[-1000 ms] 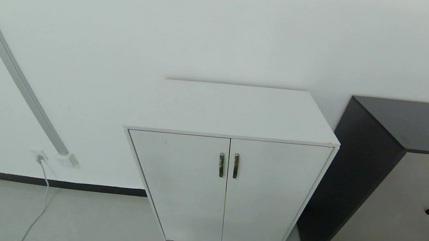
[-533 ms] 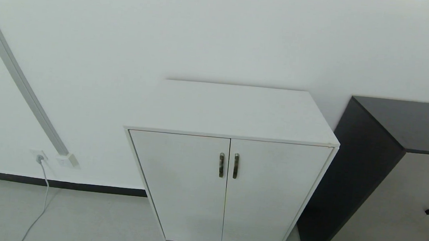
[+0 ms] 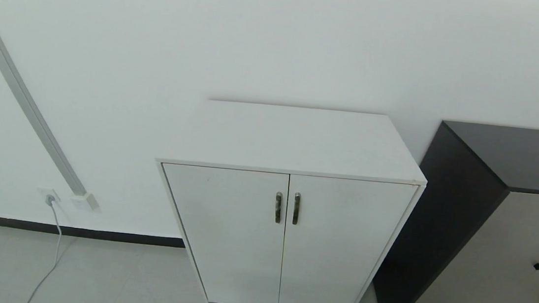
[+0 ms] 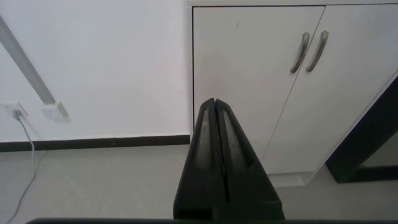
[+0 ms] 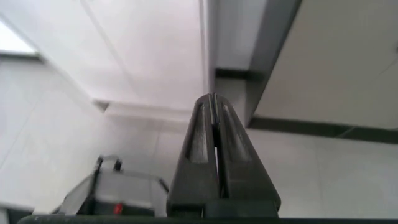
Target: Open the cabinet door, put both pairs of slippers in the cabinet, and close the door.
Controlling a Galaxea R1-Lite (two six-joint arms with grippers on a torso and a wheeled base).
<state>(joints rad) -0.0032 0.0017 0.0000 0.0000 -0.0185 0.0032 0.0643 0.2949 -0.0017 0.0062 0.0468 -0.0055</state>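
We see nothing moved. The white wooden cabinet (image 3: 295, 141) stands by the far wall (image 3: 281, 34), doors (image 3: 232, 232) shut. Our left claw (image 4: 215, 104) and right claw (image 5: 214, 98) are each pressed together.

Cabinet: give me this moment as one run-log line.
cabinet | doors closed | handles untouched | left gripper jaws shut, facing cabinet, clear of it | right gripper jaws shut, empty | step: door not yet opened

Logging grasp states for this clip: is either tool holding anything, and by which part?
Nothing is held. The left tool and the right tool are both shut on nothing, apart from the closed white cabinet.
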